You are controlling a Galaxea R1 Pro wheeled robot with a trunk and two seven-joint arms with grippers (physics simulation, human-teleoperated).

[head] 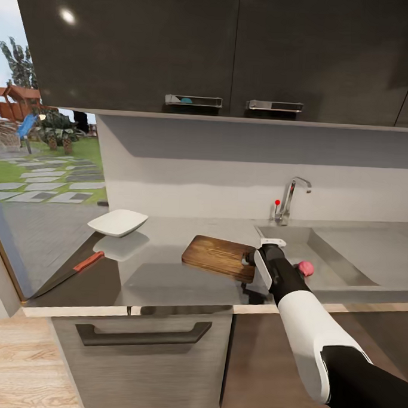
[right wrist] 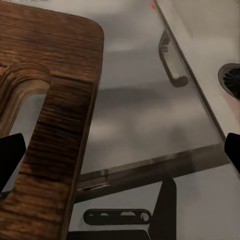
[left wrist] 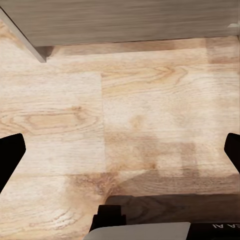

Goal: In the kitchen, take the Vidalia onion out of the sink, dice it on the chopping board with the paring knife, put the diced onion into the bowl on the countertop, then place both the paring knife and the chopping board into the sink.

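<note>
- Low right in the head view, the right arm runs up from the frame's corner to the right gripper, which sits at the near right end of the chopping board. In the right wrist view its dark fingertips stand far apart at the frame's two sides, spread and gripping nothing, with the board's handle slot just ahead.
- Risk: the board's near edge lies close to the lip of the countertop. A push rather than a clean pinch could slide it off towards the floor, or skew it away from the sink.
- The left gripper hangs over pale plank floor, fingers wide apart and empty; it cannot steady anything from there.
- The Vidalia onion shows as a pink ball just right of the right forearm, at the sink's near edge. Whether it rests in the basin I cannot tell. A sideways swing of the arm could knock it rolling.
- Mid left, the paring knife lies diagonally near the worktop's left corner, its blade pointing to the edge; a nudge could tip it over.
- Further back, the bowl sits well apart from the board, so carrying dice across may spill them.
- Far right of centre, the tap stands behind the basin.
</note>
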